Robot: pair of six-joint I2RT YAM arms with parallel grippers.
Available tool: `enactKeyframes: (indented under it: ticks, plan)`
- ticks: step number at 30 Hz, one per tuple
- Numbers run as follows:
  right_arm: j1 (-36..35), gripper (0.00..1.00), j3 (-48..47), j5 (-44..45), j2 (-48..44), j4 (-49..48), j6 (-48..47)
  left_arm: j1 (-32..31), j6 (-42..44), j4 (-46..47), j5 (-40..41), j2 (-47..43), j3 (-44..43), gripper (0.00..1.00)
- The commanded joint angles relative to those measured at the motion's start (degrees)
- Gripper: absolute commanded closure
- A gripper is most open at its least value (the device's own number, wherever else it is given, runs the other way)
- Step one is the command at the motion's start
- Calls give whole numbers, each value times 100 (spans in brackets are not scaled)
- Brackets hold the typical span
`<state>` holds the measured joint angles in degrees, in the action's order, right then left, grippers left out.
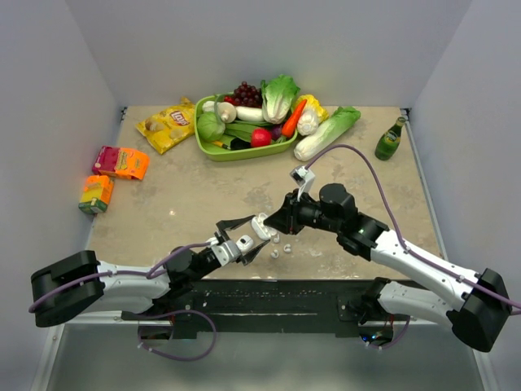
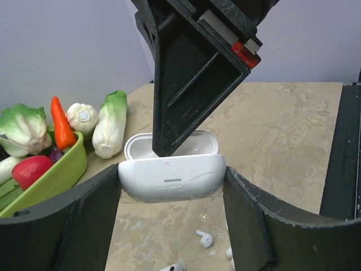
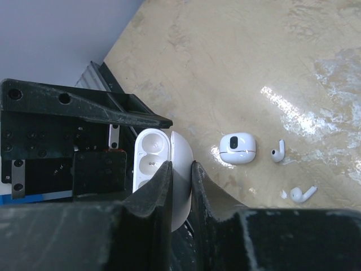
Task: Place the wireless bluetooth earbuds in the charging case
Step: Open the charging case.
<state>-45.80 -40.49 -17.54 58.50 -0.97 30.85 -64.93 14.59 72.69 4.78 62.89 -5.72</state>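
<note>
Currently our left gripper (image 2: 172,179) clamps the white pebble-shaped plastic charging case (image 3: 150,161) by its two ends, lid open, held above the beige mottled table (image 1: 187,195) close to its near edge. Our right gripper (image 3: 181,165) sits narrow on the raised lid, one finger inside and one outside, while we see the tiny glossy white plastic earbuds (image 3: 277,151) lying loose on the table underneath.

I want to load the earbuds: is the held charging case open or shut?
Open: the lid of the charging case stands swung back, baring its empty wells.
</note>
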Motion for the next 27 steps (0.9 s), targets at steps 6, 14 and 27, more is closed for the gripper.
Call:
enactKeyframes:
  ticks: [6,14,27]
  plan:
    - [10,100,-231,381,-233,80,-465,-29,-193,1100,252,30,-192,93]
    - [1,100,-986,735,-691,1019,-1300,-29,-808,-43,533,232,-641,0]
    - [-358,100,-1392,2127,-1155,1592,-2451,85,-2001,-1429,500,40,-1080,0]
